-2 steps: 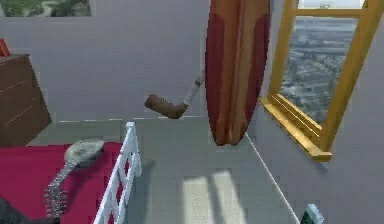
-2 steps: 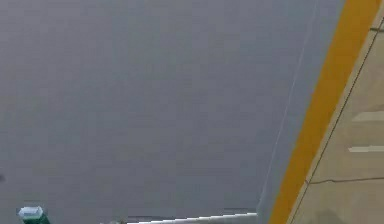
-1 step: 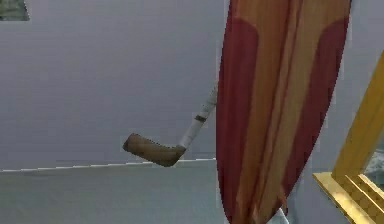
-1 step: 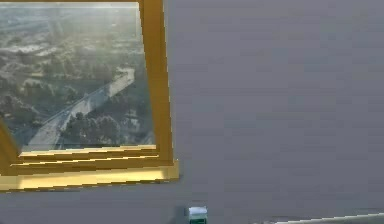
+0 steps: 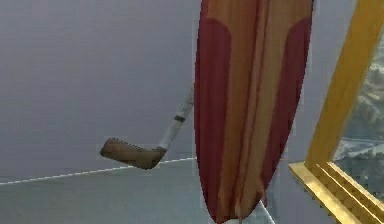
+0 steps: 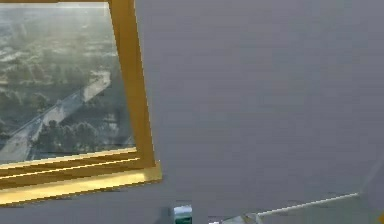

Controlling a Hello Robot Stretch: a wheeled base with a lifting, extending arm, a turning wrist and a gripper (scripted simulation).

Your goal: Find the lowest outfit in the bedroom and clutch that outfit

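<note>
Two views are given, and in neither can it be told how the gripper's jaws stand or whether anything is held by them. Places relative to the jaws therefore cannot be fixed, so each thing is placed by its view's sides. Where the outfit lies cannot be told either.

In the forward view, a tall board [image 5: 250,100] striped in red and tan is seen upright just right of the middle, its rounded lower end reaching the bottom edge. A hockey stick [image 5: 135,153] is leaned against the grey wall [image 5: 80,70] to the board's left, its upper shaft hidden behind the board and its tan blade set near the pale line where wall and floor [image 5: 90,200] meet. At the right edge, part of a gold frame [image 5: 340,100] is seen, with a grey-green scene inside it.

In the arm side view, a gold frame [image 6: 128,80] is found at the upper left against the grey wall [image 6: 270,100]; a grey-green landscape seen from above is enclosed by it. At the bottom edge, near the middle, a small white thing with a green band [image 6: 182,213] is seen; what it is cannot be named.
</note>
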